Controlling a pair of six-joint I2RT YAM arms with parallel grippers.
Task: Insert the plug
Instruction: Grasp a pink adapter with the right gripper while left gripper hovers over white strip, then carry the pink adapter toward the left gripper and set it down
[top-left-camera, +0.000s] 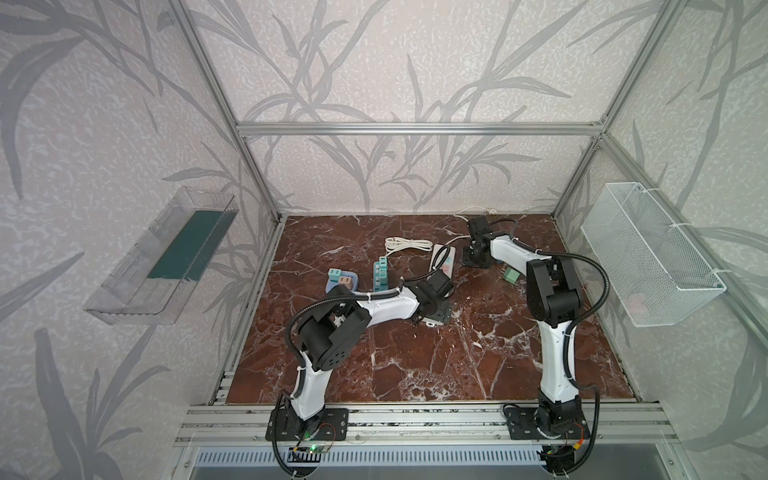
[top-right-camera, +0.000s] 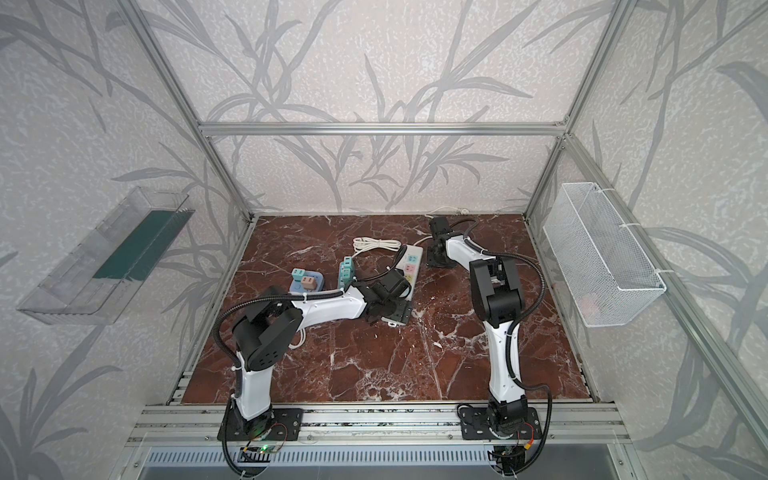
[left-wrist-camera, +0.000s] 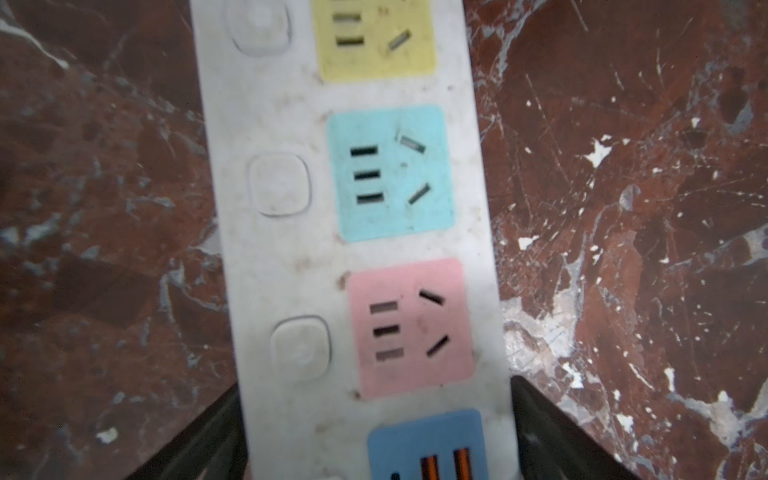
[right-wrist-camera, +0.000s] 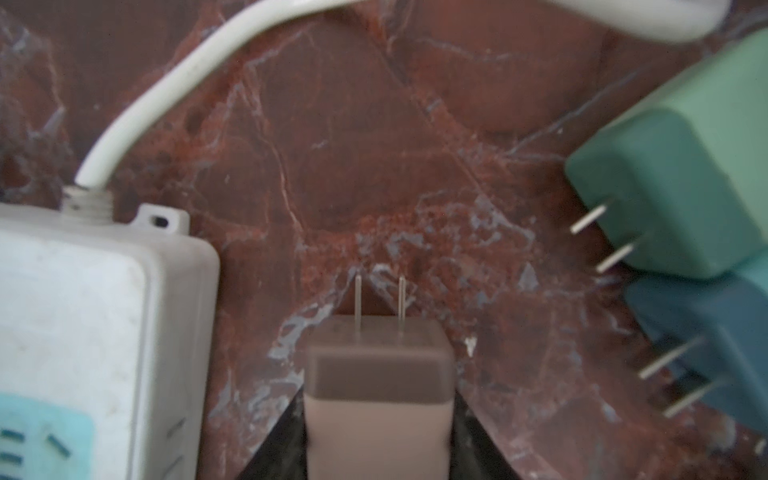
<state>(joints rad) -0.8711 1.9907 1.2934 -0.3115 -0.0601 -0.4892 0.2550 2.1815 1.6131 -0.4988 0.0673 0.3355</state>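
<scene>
Plug (right-wrist-camera: 376, 415), tan, sits gripped in the right jaws, prongs forward, just off the cord end of the strip (right-wrist-camera: 62, 311), toward the counter's (top-left-camera: 415, 365) far edge. Only the right wrist view shows it, for in both top views the right arm (top-left-camera: 552, 291) hides it. The left wrist view alone shows the left jaws spread wide, straddling the strip by its pink socket (left-wrist-camera: 409, 328); whether they clamp it I cannot tell.
</scene>
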